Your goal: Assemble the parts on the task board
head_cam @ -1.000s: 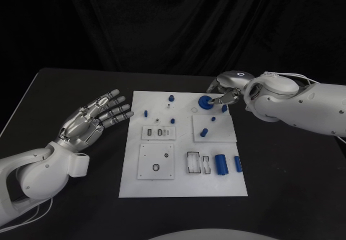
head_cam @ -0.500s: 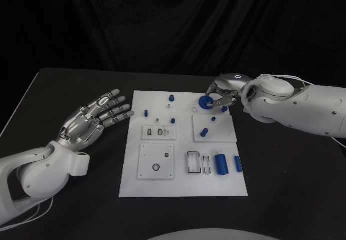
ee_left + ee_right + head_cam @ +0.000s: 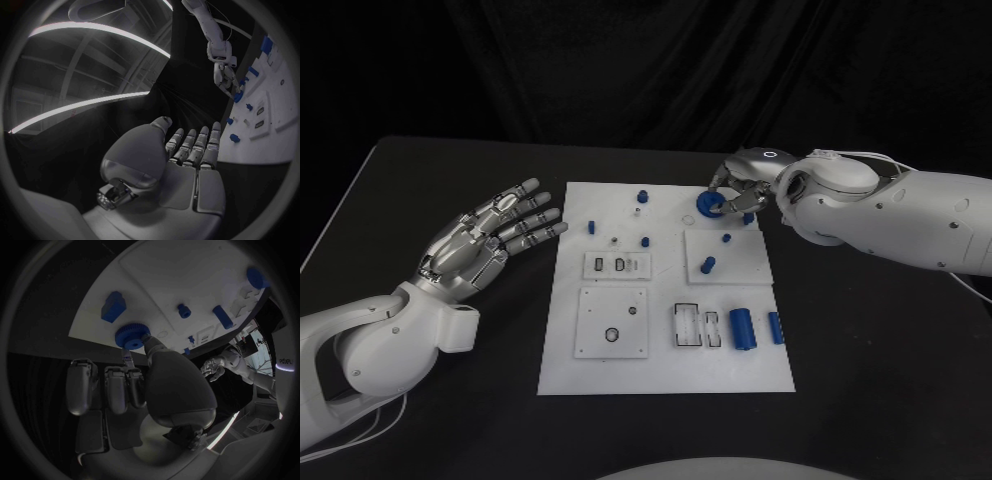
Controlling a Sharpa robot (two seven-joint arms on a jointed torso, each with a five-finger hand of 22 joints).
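The white task board (image 3: 668, 355) lies in the middle of the black table. My right hand (image 3: 744, 180) is at the board's far right corner and pinches a blue toothed wheel (image 3: 710, 205) between thumb and a finger. In the right wrist view the wheel (image 3: 132, 335) sits at the fingertips of that hand (image 3: 147, 385), right at the board's edge (image 3: 94, 325). Whether the wheel touches the board I cannot tell. My left hand (image 3: 488, 238) hovers open to the left of the board, fingers spread, holding nothing. The left wrist view shows its palm (image 3: 181, 160) too.
Two blue cylinders (image 3: 743, 327) lie at the board's near right. Small blue pegs (image 3: 708, 265) stand around its middle and one (image 3: 643, 195) near the far edge. A blue block (image 3: 113, 306) lies close to the wheel. Bare table surrounds the board.
My right hand has come down slightly at the board's far edge with the wheel in its pinch. The left hand has not moved.
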